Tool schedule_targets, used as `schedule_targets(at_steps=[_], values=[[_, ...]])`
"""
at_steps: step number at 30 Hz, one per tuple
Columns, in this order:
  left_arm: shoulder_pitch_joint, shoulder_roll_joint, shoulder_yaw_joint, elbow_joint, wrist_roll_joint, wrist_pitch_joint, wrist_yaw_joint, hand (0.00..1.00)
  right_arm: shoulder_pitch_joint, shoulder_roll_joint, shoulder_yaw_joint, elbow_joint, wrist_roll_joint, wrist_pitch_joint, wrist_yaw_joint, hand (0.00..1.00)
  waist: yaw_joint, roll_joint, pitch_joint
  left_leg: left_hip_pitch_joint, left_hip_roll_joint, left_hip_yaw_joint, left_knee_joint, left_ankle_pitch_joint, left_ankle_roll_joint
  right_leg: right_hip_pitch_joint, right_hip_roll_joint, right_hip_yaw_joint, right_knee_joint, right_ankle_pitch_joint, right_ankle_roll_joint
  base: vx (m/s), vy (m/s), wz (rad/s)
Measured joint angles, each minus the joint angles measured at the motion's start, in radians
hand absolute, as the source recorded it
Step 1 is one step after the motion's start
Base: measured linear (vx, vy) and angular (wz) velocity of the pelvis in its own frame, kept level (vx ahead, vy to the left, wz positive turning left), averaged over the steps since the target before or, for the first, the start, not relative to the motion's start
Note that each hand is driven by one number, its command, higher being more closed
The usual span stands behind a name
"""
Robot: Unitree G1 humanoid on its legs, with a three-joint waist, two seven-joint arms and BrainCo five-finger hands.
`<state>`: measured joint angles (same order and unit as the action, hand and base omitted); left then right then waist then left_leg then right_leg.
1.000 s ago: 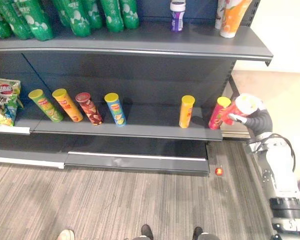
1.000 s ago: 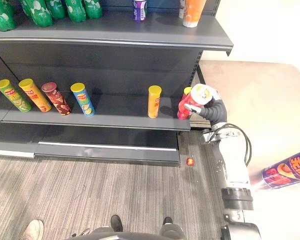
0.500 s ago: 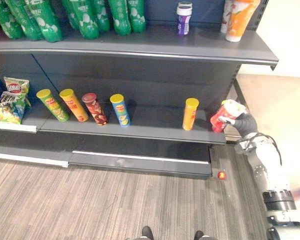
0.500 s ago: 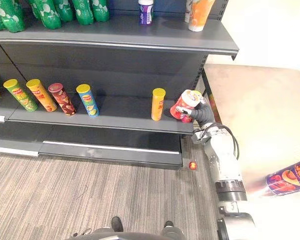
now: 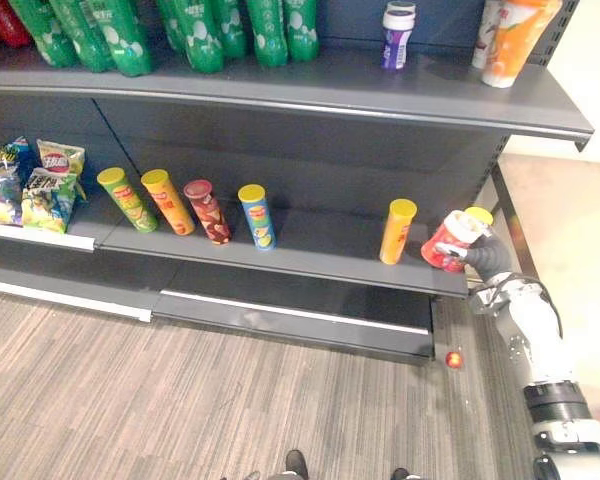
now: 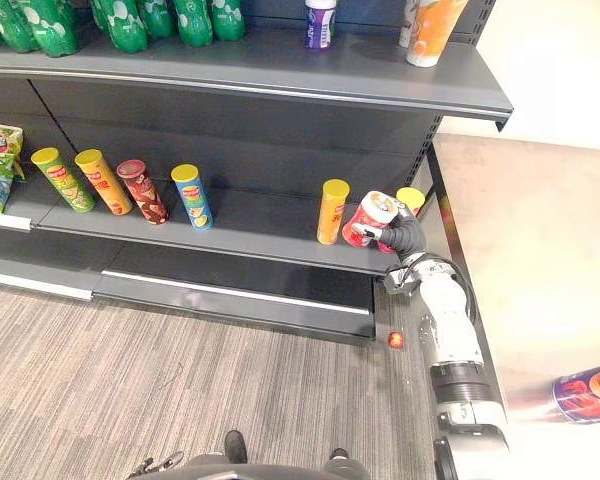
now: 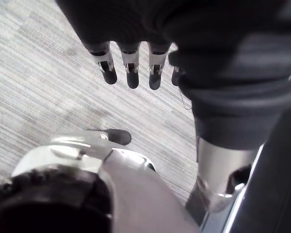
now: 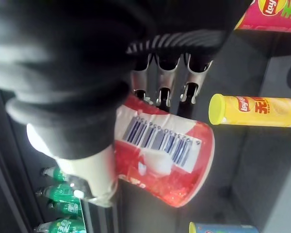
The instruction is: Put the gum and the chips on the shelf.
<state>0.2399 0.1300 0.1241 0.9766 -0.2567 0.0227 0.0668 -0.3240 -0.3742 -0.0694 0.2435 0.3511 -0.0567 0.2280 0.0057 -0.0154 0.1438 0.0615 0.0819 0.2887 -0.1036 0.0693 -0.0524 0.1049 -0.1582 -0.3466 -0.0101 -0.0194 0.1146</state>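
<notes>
Seven chip tubes point(image 5: 256, 215), one red cup point(image 5: 448, 242), perhaps four snack bags point(image 5: 42, 195).

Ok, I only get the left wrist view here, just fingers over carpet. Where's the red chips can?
Observer: The right hand is curled round the red chips can at the right end of the lower shelf.
Operator: Is it standing?
Observer: No, it is tilted, top leaning toward the shelf's right end. I cannot tell whether its base touches.
Operator: Anything close by?
Observer: A yellow can stands upright just left of it.
</notes>
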Motion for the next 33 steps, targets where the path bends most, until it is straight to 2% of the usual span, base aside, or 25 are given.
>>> schedule_targets(at_steps=[6, 10, 11, 13, 14, 15, 16, 17, 18, 22, 24, 26, 29, 30, 31, 33], values=[[0.001, 0.0, 0.0, 0.004, 0.006, 0.024, 0.032, 0.0, 0.02, 0.0, 0.003, -0.007, -0.048, -0.016, -0.029, 1.0, -0.006, 0.002, -0.001, 0.017, 0.005, 0.006, 0.001, -0.002, -0.004, 0.001, -0.002, 0.007, 0.027, -0.01, -0.002, -0.01, -0.002, -0.02], [0.002, 0.0, 0.0, 0.012, 0.045, 0.024, 0.049, 0.0, 0.082, 0.0, -0.005, -0.038, -0.069, -0.029, -0.092, 1.0, -0.008, 0.003, 0.0, 0.018, 0.006, -0.003, 0.007, -0.007, -0.011, -0.039, -0.017, 0.004, 0.126, -0.063, -0.008, -0.02, -0.007, 0.06], [0.0, 0.001, 0.0, 0.021, 0.045, 0.024, 0.05, 0.0, 0.089, 0.0, -0.006, -0.043, -0.068, -0.041, -0.109, 1.0, -0.009, 0.003, -0.001, 0.008, 0.007, -0.002, 0.017, -0.011, -0.009, -0.069, -0.022, 0.009, 0.176, -0.096, -0.014, -0.05, -0.045, 0.03], [-0.003, 0.0, 0.0, 0.021, 0.045, 0.024, 0.053, 0.0, 0.089, 0.0, -0.016, -0.046, -0.069, -0.049, -0.118, 1.0, -0.014, -0.001, 0.003, -0.049, 0.022, -0.002, 0.13, -0.064, -0.01, -0.101, -0.031, 0.013, 0.234, -0.133, -0.023, -0.03, -0.07, 0.0], [-0.002, 0.0, 0.001, 0.021, 0.044, 0.024, 0.061, 0.0, 0.094, -0.001, -0.023, -0.051, -0.074, -0.053, -0.122, 1.0, -0.016, 0.009, 0.008, -0.094, 0.052, -0.002, 0.251, -0.125, -0.019, -0.111, -0.028, 0.021, 0.274, -0.159, -0.029, 0.01, -0.082, -0.16], [0.002, -0.001, 0.0, 0.027, 0.039, 0.024, 0.067, 0.0, 0.11, -0.003, -0.024, -0.069, -0.077, -0.054, -0.134, 1.0, -0.017, 0.028, 0.013, -0.124, 0.089, 0.0, 0.37, -0.165, -0.012, -0.105, -0.018, 0.031, 0.297, -0.184, -0.035, 0.01, -0.077, -0.13], [-0.002, 0.001, 0.0, 0.038, 0.031, 0.023, 0.068, 0.0, 0.122, -0.002, -0.027, -0.081, -0.078, -0.057, -0.139, 1.0, -0.019, 0.031, 0.017, -0.151, 0.097, 0.0, 0.442, -0.167, -0.006, -0.099, -0.016, 0.031, 0.303, -0.193, -0.04, 0.0, -0.069, -0.1], [-0.006, -0.001, 0.001, 0.045, 0.007, 0.022, 0.075, 0.0, 0.138, -0.004, -0.034, -0.095, -0.078, -0.059, -0.146, 1.0, -0.03, 0.028, 0.023, -0.21, 0.119, -0.014, 0.574, -0.143, 0.022, -0.099, -0.022, 0.039, 0.325, -0.206, -0.045, -0.01, -0.086, -0.2], [-0.002, -0.004, 0.001, 0.048, -0.015, 0.022, 0.081, 0.0, 0.156, -0.004, -0.046, -0.113, -0.079, -0.06, -0.155, 1.0, -0.027, 0.025, 0.029, -0.232, 0.119, -0.045, 0.633, -0.11, 0.016, -0.1, -0.026, 0.061, 0.335, -0.212, -0.049, 0.0, -0.094, -0.32], [-0.004, -0.013, 0.001, 0.058, -0.031, 0.008, 0.084, 0.0, 0.176, -0.001, -0.082, -0.143, -0.08, -0.078, -0.157, 1.0, -0.033, 0.015, 0.043, -0.238, 0.083, -0.077, 0.631, -0.045, 0.008, -0.119, -0.054, 0.131, 0.344, -0.214, -0.054, 0.05, -0.015, -0.44], [-0.002, -0.022, 0.001, 0.062, -0.031, -0.004, 0.086, 0.0, 0.176, -0.001, -0.08, -0.146, -0.085, -0.079, -0.167, 1.0, -0.034, 0.022, 0.049, -0.233, 0.069, -0.14, 0.559, -0.106, -0.008, -0.123, -0.055, 0.17, 0.342, -0.214, -0.054, 0.07, 0.071, -0.47], [0.009, -0.034, 0.007, 0.072, -0.036, -0.02, 0.092, 0.0, 0.17, -0.001, -0.067, -0.146, -0.101, -0.079, -0.175, 1.0, -0.028, 0.021, 0.05, -0.232, 0.073, -0.225, 0.446, -0.11, -0.018, -0.132, -0.049, 0.222, 0.343, -0.216, -0.052, 0.08, 0.137, -0.59], [0.039, -0.05, 0.008, 0.087, -0.046, -0.022, 0.125, 0.0, 0.161, 0.0, -0.028, -0.147, -0.101, -0.085, -0.154, 1.0, -0.029, 0.026, 0.05, -0.21, 0.097, -0.276, 0.351, -0.11, -0.045, -0.144, -0.03, 0.314, 0.346, -0.23, -0.029, 0.14, 0.283, -1.0], [0.056, -0.059, 0.008, 0.092, -0.046, -0.021, 0.125, 0.0, 0.165, -0.002, -0.032, -0.156, -0.101, -0.088, -0.152, 1.0, -0.029, 0.04, 0.044, -0.192, 0.113, -0.273, 0.343, -0.121, -0.059, -0.153, -0.015, 0.356, 0.349, -0.236, -0.013, 0.17, 0.461, -1.32], [0.061, -0.052, 0.012, 0.102, -0.046, -0.021, 0.125, 0.0, 0.18, 0.018, -0.051, -0.163, -0.1, -0.103, -0.154, 1.0, -0.026, 0.036, 0.047, -0.179, 0.111, -0.243, 0.364, -0.164, -0.123, -0.156, -0.025, 0.393, 0.36, -0.242, 0.027, 0.15, 0.391, -1.07], [0.047, -0.031, 0.012, 0.107, -0.045, -0.028, 0.125, 0.0, 0.218, 0.037, -0.052, -0.174, -0.101, -0.108, -0.149, 1.0, -0.034, -0.014, 0.045, -0.193, 0.07, -0.208, 0.42, -0.216, -0.096, -0.156, -0.075, 0.413, 0.334, -0.236, 0.032, 0.13, 0.277, -0.52]])
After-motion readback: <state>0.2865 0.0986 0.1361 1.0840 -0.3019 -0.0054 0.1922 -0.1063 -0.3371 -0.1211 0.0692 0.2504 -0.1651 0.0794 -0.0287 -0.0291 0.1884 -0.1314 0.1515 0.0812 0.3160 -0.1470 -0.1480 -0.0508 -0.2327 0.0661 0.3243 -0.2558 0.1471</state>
